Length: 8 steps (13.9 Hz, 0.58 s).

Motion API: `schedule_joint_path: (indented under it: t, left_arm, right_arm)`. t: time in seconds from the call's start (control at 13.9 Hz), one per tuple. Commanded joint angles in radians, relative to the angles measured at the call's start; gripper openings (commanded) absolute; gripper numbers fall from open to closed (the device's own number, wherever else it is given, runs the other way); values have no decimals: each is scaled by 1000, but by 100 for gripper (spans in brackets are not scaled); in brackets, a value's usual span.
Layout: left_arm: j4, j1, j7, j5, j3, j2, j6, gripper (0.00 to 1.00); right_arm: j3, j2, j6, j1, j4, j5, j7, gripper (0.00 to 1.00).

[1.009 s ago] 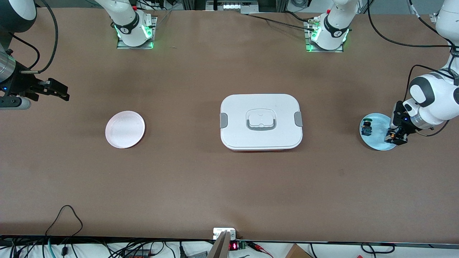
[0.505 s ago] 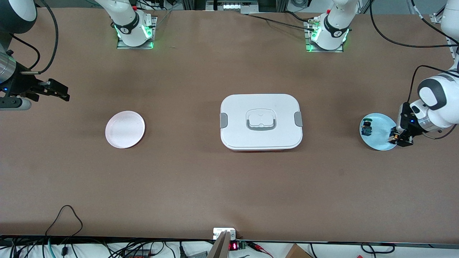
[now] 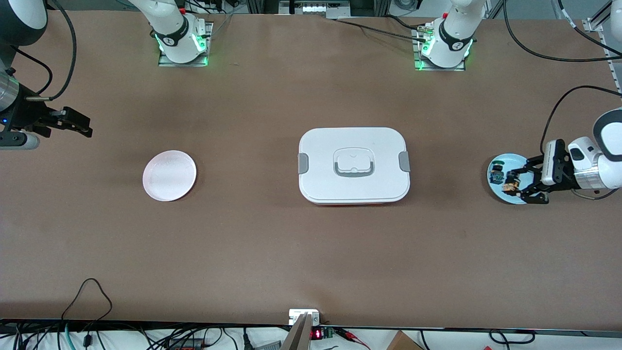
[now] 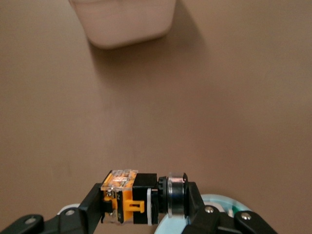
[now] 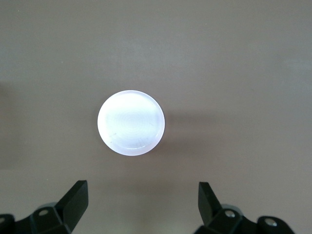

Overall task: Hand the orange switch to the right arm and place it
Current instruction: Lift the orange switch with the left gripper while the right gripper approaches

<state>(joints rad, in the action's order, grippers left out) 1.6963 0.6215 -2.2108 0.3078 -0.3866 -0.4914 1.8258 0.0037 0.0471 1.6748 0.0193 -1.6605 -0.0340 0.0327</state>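
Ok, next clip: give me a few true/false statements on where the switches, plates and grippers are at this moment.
1. The left gripper is shut on the orange switch. True.
2. The orange switch lies on the pink plate. False: it is held over the blue plate.
3. The green and blue switch sits on the blue plate. True.
4. The right gripper holds a switch. False: it is open, waiting at the right arm's end of the table.
5. The white lidded box stands open. False: its lid is on.

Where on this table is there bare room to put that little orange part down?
The pink plate is bare, with open brown table between it and the white lidded box. It is crowded at the blue plate: the left hand holds the orange switch over it, beside the green-and-blue switch. The right hand waits open.
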Motion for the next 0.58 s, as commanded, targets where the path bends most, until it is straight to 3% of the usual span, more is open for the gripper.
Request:
schedule_joint_path:
  t: [0.0,0.29,0.5]
  left_arm:
    - [-61,-8,71,159,-30,-13,-166,0]
    - [-47,-54,98,503,-70,-24,-304,0]
    - [-41,-46,131,653,-196,-1,-326,0]
  right_arm:
    - [2,0,-21,13,13,14,10,100]
    - [9,7,-67,4,2,19,16,100]
    - [10,26,-73,5,-34,90,53,100]
